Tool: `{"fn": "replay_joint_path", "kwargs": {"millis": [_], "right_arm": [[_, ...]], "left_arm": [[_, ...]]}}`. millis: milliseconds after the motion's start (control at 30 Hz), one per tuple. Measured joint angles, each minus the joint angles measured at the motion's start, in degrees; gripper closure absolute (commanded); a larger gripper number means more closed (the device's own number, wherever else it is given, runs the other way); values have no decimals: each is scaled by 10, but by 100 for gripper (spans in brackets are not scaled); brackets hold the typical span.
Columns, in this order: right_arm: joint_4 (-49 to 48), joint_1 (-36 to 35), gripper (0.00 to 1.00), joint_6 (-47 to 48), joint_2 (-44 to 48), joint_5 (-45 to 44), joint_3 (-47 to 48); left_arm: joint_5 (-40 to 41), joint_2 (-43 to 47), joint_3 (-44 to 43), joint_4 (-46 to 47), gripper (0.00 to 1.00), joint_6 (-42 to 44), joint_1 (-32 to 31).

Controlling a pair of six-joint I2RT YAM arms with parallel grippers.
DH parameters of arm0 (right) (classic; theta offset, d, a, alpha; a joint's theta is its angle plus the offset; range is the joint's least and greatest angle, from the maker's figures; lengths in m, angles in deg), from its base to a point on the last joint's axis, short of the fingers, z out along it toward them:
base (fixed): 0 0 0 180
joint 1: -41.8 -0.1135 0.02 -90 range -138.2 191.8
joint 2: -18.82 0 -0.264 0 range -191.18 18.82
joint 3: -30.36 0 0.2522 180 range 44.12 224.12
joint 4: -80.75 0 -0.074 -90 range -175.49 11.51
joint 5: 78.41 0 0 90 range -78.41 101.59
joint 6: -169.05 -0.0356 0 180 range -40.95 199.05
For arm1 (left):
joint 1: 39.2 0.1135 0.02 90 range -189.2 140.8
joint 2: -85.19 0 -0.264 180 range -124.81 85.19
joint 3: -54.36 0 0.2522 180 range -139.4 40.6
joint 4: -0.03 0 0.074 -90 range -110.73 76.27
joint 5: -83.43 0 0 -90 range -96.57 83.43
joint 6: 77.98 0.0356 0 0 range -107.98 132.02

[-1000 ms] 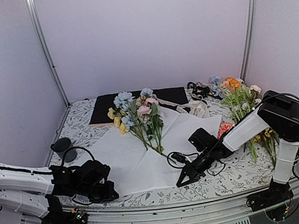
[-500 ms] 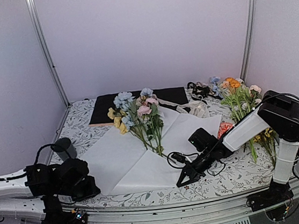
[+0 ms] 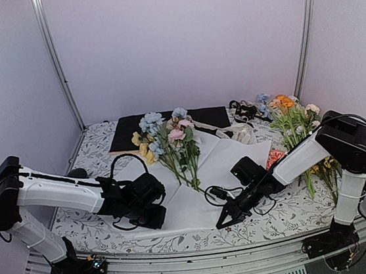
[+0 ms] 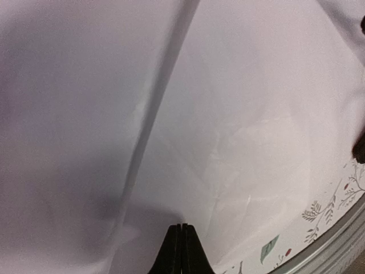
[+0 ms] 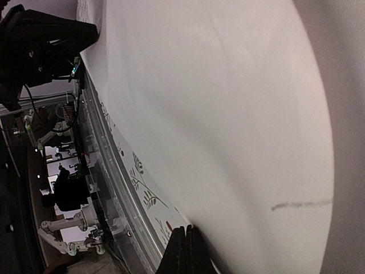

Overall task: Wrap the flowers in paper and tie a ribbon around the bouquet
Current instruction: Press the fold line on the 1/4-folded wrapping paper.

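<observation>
The white paper [image 3: 194, 175] lies spread on the floral tablecloth. The flowers [image 3: 169, 140], blue, pink and yellow on green stems, lie across its far half. A pale ribbon [image 3: 217, 132] trails behind the sheet. My left gripper [image 3: 155, 221] is shut, its tips low over the paper's near left part [image 4: 239, 114] beside a long crease; the left gripper [image 4: 182, 226] holds nothing that I can see. My right gripper [image 3: 224, 222] is shut too. In the right wrist view the right gripper [image 5: 186, 228] has its tips against the near right edge of the paper [image 5: 228, 103].
A black sheet [image 3: 129, 126] lies at the back. Orange-and-yellow sprigs [image 3: 295, 121] and a red-and-white disc [image 3: 274, 157] are at the right, with a black ribbon [image 3: 243, 110] behind. A dark cup [image 3: 76, 173] stands at the left. The table's metal rail [image 3: 204, 267] runs close to both grippers.
My left arm has swung from the near left corner of the table rightward onto the paper. The right arm, the paper and the flowers have not moved.
</observation>
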Motion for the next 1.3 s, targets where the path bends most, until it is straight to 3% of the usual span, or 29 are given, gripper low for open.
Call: {"fn": "replay_joint_path", "kwargs": {"millis": [133,367,500,767,1000,1300], "right_arm": [[0,0,100,0,0,0,0],[1,0,100,-2,0,0,0],[2,0,100,-4,0,0,1],[15,-1,100,-6,0,-2,7],[15,-1,100,-10,0,-2,7],[14,-1,100,-13,0,-3,7]], "left_arm": [[-15,16,45,14,100,-12,16],[-37,120,142,30,100,-82,16],[-31,141,148,7,100,-104,16],[56,110,-22,-128,100,-67,3],[26,-3,-99,-56,100,9,-60],[-23,-145,-163,10,100,95,-74]]}}
